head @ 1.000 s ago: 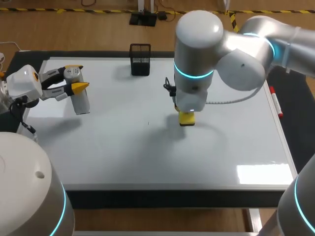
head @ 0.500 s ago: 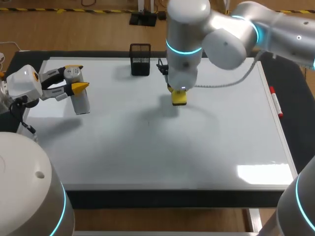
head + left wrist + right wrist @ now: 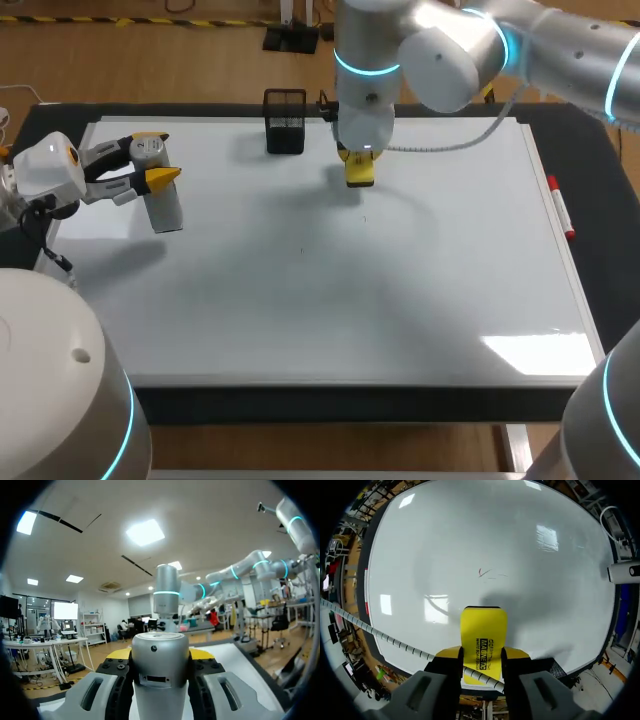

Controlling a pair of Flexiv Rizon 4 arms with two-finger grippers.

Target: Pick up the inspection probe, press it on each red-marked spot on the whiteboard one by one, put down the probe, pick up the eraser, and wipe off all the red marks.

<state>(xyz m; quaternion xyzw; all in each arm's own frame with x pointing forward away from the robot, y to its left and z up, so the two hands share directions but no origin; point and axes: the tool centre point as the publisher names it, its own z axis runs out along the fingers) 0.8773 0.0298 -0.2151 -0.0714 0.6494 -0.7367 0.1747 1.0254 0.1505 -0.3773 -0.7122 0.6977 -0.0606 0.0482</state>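
Observation:
The inspection probe point(image 3: 162, 200), a silver cylinder, hangs upright over the left part of the whiteboard point(image 3: 300, 310), and my left gripper point(image 3: 150, 165) is shut on its upper end. In the left wrist view the probe point(image 3: 160, 672) fills the space between the fingers of the left gripper point(image 3: 160, 655). My right gripper point(image 3: 360, 160) is shut on the yellow eraser point(image 3: 360, 172) over the far middle of the board, right of the pen holder. Seen from the right wrist, the eraser point(image 3: 484, 642) sticks out ahead of the right gripper point(image 3: 483, 655), and a faint red mark point(image 3: 483, 572) lies ahead of it.
A black mesh pen holder point(image 3: 285, 121) stands at the board's far edge. A red marker point(image 3: 560, 210) lies along the right rim. Two faint specks point(image 3: 302, 250) remain near the board's middle.
My right arm has carried the eraser from the board's middle toward the far edge, near the pen holder. The left arm and the probe have stayed put.

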